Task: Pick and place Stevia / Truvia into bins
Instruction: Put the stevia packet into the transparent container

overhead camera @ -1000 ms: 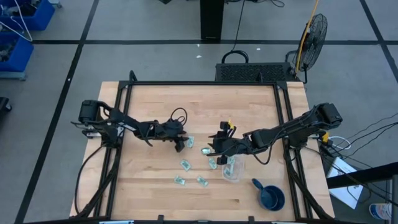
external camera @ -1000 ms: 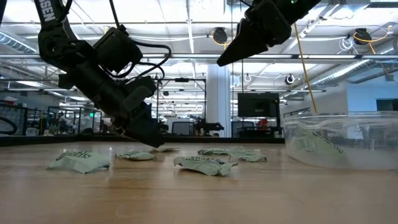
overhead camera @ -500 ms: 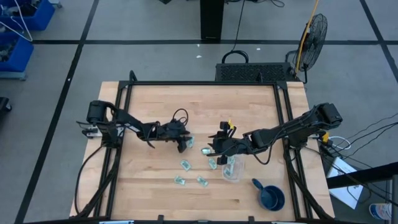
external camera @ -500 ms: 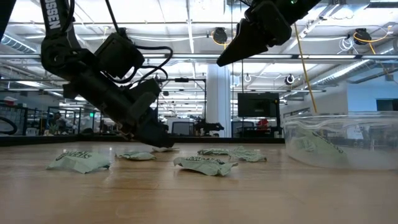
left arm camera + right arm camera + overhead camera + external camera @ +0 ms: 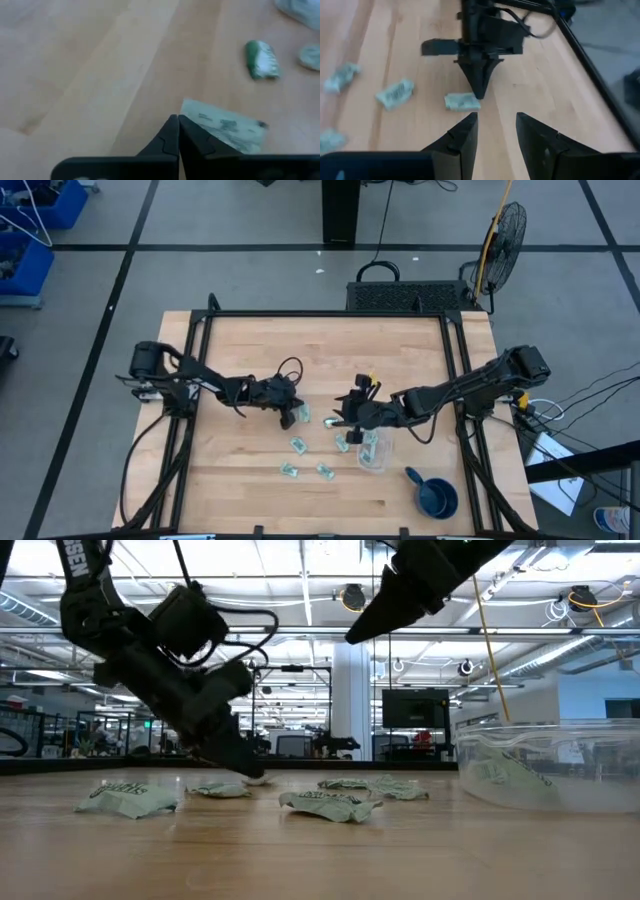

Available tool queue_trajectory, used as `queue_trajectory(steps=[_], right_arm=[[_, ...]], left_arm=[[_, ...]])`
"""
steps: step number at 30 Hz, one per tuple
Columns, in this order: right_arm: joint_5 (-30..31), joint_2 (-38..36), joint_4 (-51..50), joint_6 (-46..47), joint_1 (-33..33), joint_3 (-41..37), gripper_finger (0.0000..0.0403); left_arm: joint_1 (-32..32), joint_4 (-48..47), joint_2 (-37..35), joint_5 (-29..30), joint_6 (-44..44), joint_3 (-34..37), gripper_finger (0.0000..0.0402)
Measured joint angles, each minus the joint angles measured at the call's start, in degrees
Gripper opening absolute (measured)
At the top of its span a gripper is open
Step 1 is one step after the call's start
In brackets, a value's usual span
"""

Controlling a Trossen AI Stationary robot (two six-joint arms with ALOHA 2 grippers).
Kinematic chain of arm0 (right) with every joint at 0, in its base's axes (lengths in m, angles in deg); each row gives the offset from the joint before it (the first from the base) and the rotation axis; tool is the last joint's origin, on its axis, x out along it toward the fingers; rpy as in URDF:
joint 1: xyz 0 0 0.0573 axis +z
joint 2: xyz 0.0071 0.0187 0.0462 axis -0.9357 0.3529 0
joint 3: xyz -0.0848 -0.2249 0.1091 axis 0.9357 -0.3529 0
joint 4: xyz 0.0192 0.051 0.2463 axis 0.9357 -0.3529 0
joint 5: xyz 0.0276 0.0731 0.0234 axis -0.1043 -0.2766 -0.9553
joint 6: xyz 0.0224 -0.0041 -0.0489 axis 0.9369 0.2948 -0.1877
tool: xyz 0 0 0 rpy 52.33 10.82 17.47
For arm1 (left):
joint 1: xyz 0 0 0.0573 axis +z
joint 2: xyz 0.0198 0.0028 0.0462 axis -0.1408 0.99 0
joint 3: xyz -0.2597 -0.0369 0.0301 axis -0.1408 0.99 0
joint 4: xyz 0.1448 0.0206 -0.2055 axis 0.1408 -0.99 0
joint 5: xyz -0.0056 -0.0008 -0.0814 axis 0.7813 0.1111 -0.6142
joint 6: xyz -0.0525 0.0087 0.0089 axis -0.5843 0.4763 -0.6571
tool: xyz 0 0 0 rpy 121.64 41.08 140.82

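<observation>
Mostly crumpled pale green-and-white packets [image 5: 299, 444].

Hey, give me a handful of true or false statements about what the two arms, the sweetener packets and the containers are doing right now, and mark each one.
1. The left gripper has its fingers shut, tips down at the table against a packet. True.
2. The right gripper has its fingers pressed together. False: there is a clear gap between them and nothing in it.
3. The clear container stands near the right gripper and already holds a packet. True.
4. The dark blue cup sits between the two arms. False: it stands off by the table's near right corner.
5. All packets are in the container. False: several lie loose on the table.
</observation>
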State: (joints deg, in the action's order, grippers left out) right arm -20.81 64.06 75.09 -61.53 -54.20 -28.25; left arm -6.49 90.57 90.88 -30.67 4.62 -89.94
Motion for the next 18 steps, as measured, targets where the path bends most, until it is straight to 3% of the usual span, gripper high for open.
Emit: queue_trajectory(steps=[4,9,12,18], right_arm=[[-2.2,0.0,5.9,11.2,-1.7,-2.0,0.0130],[-18.7,0.6,20.0,17.5,-5.7,-8.5,0.0130],[-19.6,1.7,25.5,21.2,-7.8,-11.4,0.0130],[-22.6,4.2,27.2,22.0,-10.2,-11.8,0.0130]], left_arm=[[0.0,-2.5,-5.3,0.6,1.6,-0.1,0.0004],[0.0,-5.9,-9.5,-0.5,2.7,-0.1,0.0007],[-0.2,-8.2,-10.2,-3.4,0.5,-0.1,0.0017],[-2.2,-10.2,-7.1,-3.0,-2.3,-0.2,0.0068]])
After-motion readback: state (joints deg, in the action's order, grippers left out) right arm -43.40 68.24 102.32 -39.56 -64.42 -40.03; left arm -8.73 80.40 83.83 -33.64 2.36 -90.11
